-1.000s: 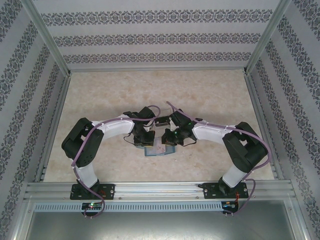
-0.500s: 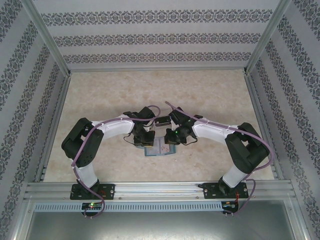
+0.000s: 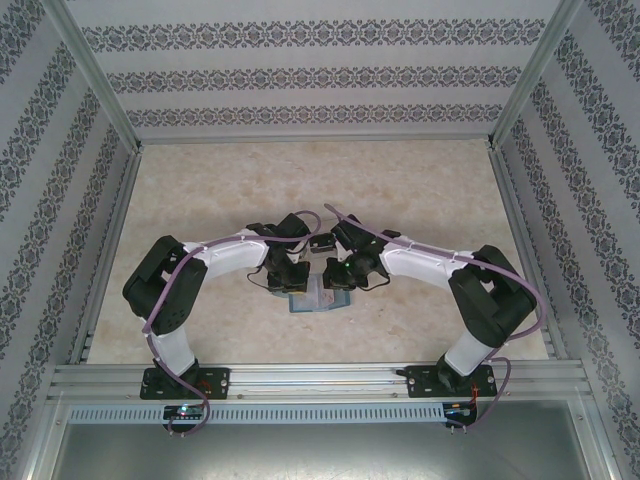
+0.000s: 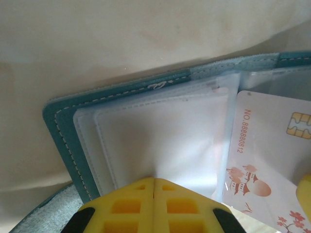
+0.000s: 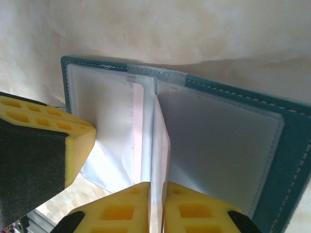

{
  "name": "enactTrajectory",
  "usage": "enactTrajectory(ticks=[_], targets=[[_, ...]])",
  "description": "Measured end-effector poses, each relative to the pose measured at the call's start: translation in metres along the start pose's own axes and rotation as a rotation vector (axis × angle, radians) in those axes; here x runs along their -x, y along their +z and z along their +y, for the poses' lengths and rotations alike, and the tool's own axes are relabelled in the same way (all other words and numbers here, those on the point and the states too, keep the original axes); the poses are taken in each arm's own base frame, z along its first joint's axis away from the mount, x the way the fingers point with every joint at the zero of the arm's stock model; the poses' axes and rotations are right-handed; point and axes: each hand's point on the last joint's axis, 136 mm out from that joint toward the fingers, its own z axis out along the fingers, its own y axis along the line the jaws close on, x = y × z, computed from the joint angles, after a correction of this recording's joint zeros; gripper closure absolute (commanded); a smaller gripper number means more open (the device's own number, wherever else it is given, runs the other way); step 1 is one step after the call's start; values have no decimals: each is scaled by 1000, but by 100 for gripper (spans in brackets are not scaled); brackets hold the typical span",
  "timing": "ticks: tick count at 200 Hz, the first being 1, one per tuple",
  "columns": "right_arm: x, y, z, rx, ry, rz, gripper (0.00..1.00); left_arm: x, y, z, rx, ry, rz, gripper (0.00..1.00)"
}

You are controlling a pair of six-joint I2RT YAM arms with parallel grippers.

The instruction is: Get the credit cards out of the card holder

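open card holder (image 5: 291,160), right jaws slightly open around sleeve (image 5: 159,141)

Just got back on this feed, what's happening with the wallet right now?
The teal card holder lies open on the table, with both arms bent over it. The left gripper is shut, its tips against the clear sleeves of one panel. The right gripper is slightly open around a clear sleeve page that stands upright at the fold. A white card with a chip sits in a sleeve on the other panel, not yet out.
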Motion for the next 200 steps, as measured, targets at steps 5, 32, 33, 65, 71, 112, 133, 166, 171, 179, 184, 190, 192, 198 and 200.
enactTrajectory(ticks=[5, 32, 33, 65, 71, 112, 133, 166, 171, 179, 184, 190, 192, 198, 200], targets=[[0, 0, 0, 1, 1, -1, 85, 0, 0, 0, 0, 0, 0, 100], [-1, -4, 3, 6, 0, -7, 87, 0, 0, 0, 0, 0, 0, 100], [-1, -4, 4, 7, -1, -7, 87, 0, 0, 0, 0, 0, 0, 100], [-1, -5, 3, 3, 2, -9, 90, 0, 0, 0, 0, 0, -1, 100], [-1, -5, 3, 0, 2, -9, 91, 0, -1, 0, 0, 1, -2, 100], [-2, -5, 1, -9, 4, -9, 92, 2, -3, 2, 12, 2, -19, 100], [-1, -7, 0, -15, 4, -15, 92, 3, -9, 2, 17, 6, -40, 99], [0, -14, 2, -19, -4, -34, 94, 7, -22, 0, 17, 16, -92, 99], [1, -15, 2, -20, -6, -38, 94, 7, -24, 0, 17, 17, -98, 99], [2, -17, 3, -20, -11, -43, 94, 7, -27, 0, 15, 19, -107, 99], [2, -18, 3, -21, -16, -47, 94, 6, -28, 1, 15, 19, -112, 99], [3, -20, 4, -20, -22, -51, 94, 6, -30, 2, 15, 19, -116, 99], [3, -21, 5, -20, -25, -52, 94, 5, -30, 2, 15, 19, -118, 99], [4, -22, 6, -18, -37, -56, 94, 5, -31, 3, 15, 18, -121, 99], [4, -23, 6, -18, -39, -58, 94, 4, -32, 4, 17, 16, -122, 99]])
